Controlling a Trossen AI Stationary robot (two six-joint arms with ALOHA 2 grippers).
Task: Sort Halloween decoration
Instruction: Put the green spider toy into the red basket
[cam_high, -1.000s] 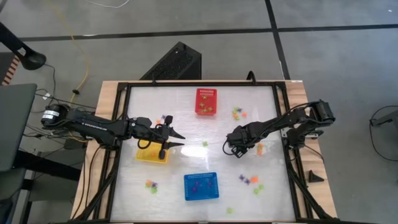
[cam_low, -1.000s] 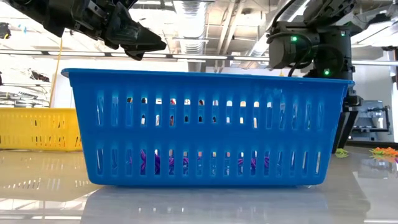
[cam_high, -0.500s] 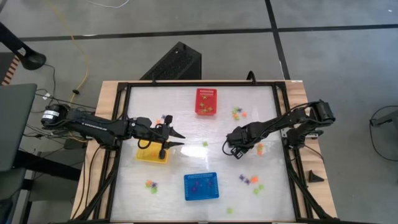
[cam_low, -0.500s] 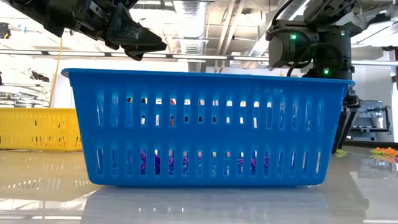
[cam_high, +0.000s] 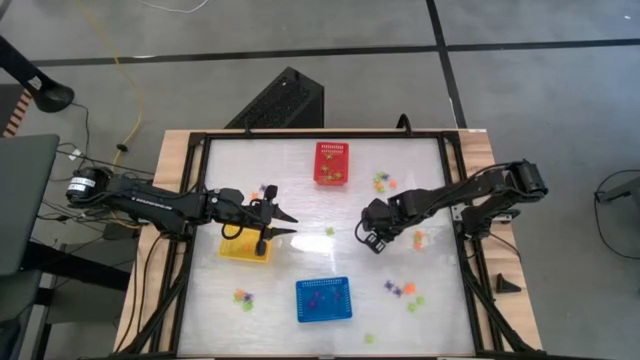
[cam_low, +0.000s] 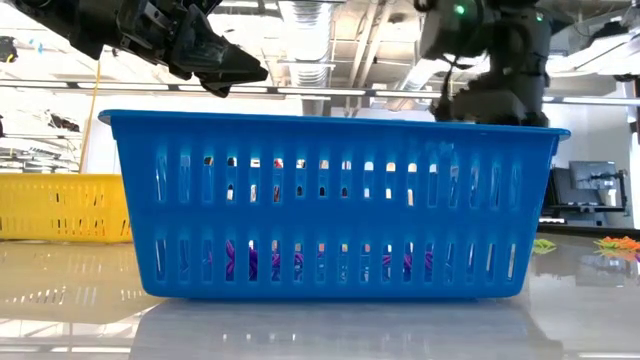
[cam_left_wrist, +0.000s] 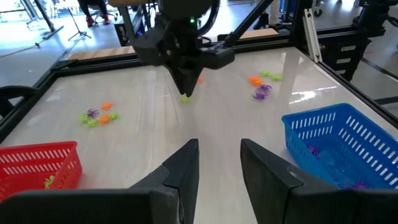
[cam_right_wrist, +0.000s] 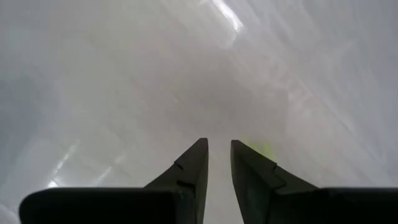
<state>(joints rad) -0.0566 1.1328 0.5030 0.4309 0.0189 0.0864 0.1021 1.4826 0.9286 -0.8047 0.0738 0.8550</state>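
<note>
Green, orange and purple trinkets (cam_high: 400, 291) lie in small clusters across the bench (cam_high: 300, 180), most toward its right edge and some near the front left corner. Right tool (cam_high: 372, 240), near the bench centre, has its fingers drawn close with a green trinket (cam_right_wrist: 262, 150) beside one tip; a grip cannot be confirmed. Left tool (cam_left_wrist: 219, 155) hangs with fingers apart over the yellow basket (cam_high: 238, 249) near the left edge.

Grey floor (cam_high: 330, 30) crossed by dark seams; a yellow cable (cam_high: 128, 75) trails across it. Exposed ceiling ducts (cam_low: 310, 20) overhead. A monitor (cam_low: 592, 180) stands beyond the worktop (cam_high: 300, 260).
</note>
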